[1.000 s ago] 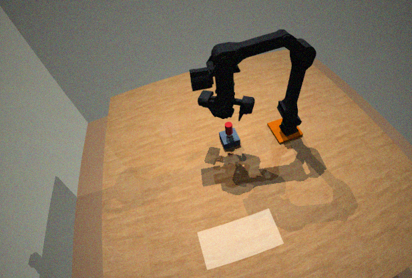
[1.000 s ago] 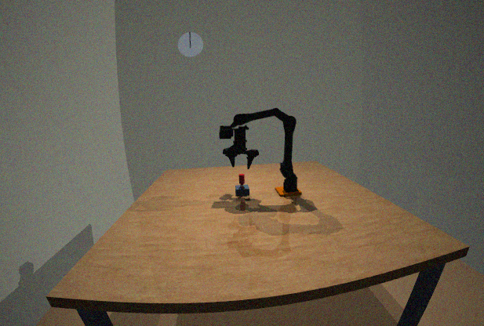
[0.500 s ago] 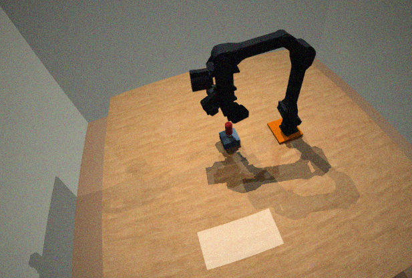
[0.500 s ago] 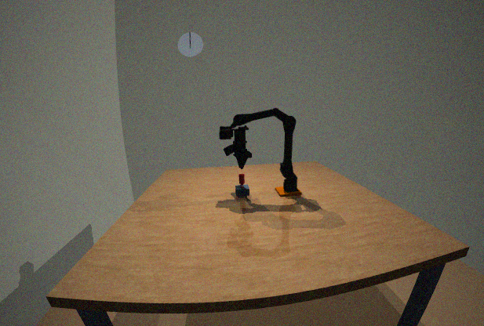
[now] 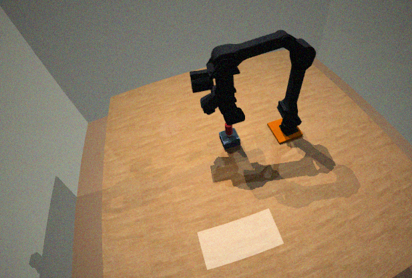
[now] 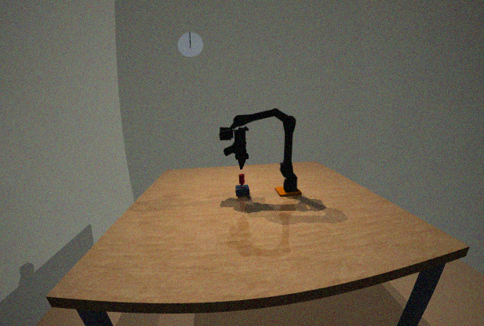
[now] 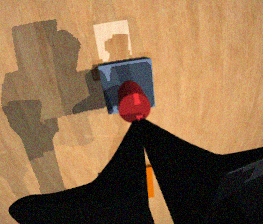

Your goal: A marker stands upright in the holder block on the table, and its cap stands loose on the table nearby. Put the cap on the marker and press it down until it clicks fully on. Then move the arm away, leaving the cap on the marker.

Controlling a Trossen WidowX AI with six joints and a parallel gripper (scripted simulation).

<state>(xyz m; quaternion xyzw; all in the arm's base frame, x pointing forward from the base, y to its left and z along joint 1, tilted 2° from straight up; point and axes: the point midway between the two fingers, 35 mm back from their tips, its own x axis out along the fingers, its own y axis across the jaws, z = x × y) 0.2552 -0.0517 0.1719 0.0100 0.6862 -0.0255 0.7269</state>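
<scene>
The red cap (image 5: 228,129) (image 6: 242,179) (image 7: 134,107) stands upright over the middle of the blue-grey holder block (image 5: 230,142) (image 6: 242,191) (image 7: 144,75). The marker is hidden under the cap and in the block, so how far down the cap sits cannot be told. My gripper (image 6: 241,168) (image 7: 139,125) is shut with nothing between its fingertips. It points down, and in the exterior view its tips are a little above the cap's top, with a gap between them. In the wrist view the closed tips overlap the cap's near edge.
The arm's base stands on an orange plate (image 5: 279,135) (image 6: 282,192) (image 7: 150,182) to the right of the block in the top and exterior views. A pale sheet (image 5: 240,238) (image 7: 102,36) lies on the wooden table (image 5: 144,214) (image 6: 169,266), towards the front in the top view.
</scene>
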